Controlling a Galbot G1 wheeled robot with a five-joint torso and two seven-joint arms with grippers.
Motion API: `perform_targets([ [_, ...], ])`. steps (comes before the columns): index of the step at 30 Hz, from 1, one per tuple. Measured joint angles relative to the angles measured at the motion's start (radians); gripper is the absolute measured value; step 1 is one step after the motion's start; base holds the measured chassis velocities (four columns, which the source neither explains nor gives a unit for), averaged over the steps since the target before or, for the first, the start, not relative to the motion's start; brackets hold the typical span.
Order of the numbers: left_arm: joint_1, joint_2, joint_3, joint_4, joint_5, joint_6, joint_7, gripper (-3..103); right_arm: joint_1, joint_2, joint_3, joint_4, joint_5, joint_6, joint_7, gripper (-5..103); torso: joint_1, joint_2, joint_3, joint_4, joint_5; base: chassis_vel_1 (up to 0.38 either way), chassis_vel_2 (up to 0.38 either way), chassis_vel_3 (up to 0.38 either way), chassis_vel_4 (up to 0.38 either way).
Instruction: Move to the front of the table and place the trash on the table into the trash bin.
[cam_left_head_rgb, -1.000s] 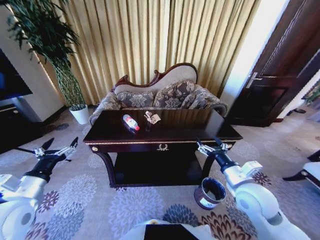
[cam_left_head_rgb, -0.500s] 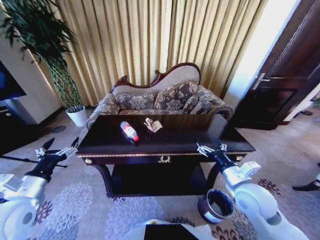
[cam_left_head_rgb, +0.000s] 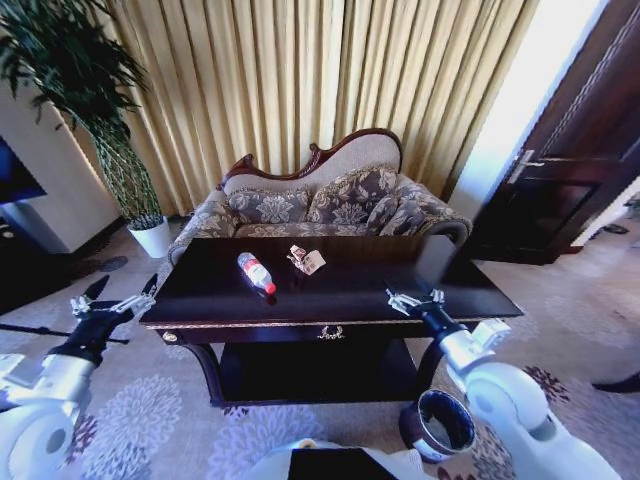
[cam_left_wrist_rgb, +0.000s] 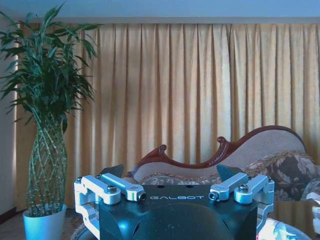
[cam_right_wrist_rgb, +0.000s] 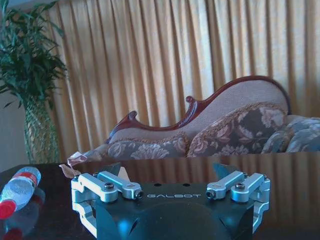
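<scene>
The dark glossy table stands in front of me in the head view. On its top lie a clear bottle with a red cap and a crumpled tan-white wrapper. The right wrist view shows the same bottle and wrapper on the table. The dark round trash bin stands on the carpet by the table's front right leg. My right gripper hovers open over the table's front right part. My left gripper is open, off the table's left end.
A patterned sofa stands behind the table, with gold curtains behind it. A tall plant in a white pot is at the back left, and a dark door at the right. The floor is flowered carpet.
The whole view has shifted: the table is nearer and larger, and the bin has slid to the lower right. The left arm holds the same pose, the right gripper has moved slightly down and to the left, and the bottle and wrapper lie as before.
</scene>
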Motion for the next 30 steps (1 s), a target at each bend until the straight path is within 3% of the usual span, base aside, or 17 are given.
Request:
perform_targets([
  [5,0.009,-0.010,-0.010,0.003,0.000,-0.007,-0.004,100,0.125,-0.046,-0.071,-0.069,0.035,-0.022,-0.008,100,0.001,-0.001,0.001,0.0001,0.0001,0.000,0.000,0.000,0.000],
  [10,0.010,-0.033,-0.004,0.003,0.008,-0.007,-0.009,100,0.280,-0.076,-0.212,-0.144,0.063,-0.037,-0.008,100,0.001,-0.001,0.000,0.0001,0.0000,0.000,0.000,0.000,0.000],
  [13,0.017,-0.047,-0.012,-0.010,0.011,-0.007,-0.010,100,0.420,-0.092,-0.349,-0.200,0.077,-0.045,-0.008,100,0.001,-0.001,0.000,0.0000,0.0000,0.000,0.000,0.000,0.000],
  [15,0.018,-0.048,-0.013,-0.010,0.011,-0.007,-0.010,100,0.437,-0.092,-0.364,-0.206,0.079,-0.047,-0.008,100,0.001,-0.001,0.000,0.0000,0.0001,0.000,0.000,0.000,0.000],
  [16,0.020,-0.055,-0.020,-0.015,0.013,-0.007,-0.011,100,0.523,-0.088,-0.437,-0.235,0.085,-0.054,-0.006,100,0.001,-0.001,0.000,0.0000,-0.0001,0.000,0.000,0.000,0.000],
  [18,0.021,-0.058,-0.022,-0.016,0.013,-0.007,-0.011,100,0.547,-0.084,-0.458,-0.245,0.086,-0.055,-0.005,100,0.001,-0.001,0.000,0.0000,0.0001,0.000,0.000,0.000,0.000],
  [21,0.024,-0.072,-0.027,-0.022,0.017,-0.007,-0.013,100,0.670,-0.057,-0.589,-0.302,0.096,-0.063,0.019,100,0.001,-0.001,0.000,0.0002,0.0000,0.000,0.000,0.000,0.000],
  [30,0.025,-0.094,-0.037,-0.026,0.024,-0.007,-0.014,100,0.823,0.011,-0.764,-0.430,0.094,-0.067,0.033,100,0.001,-0.001,0.000,0.0000,-0.0001,0.000,0.000,0.000,0.000],
])
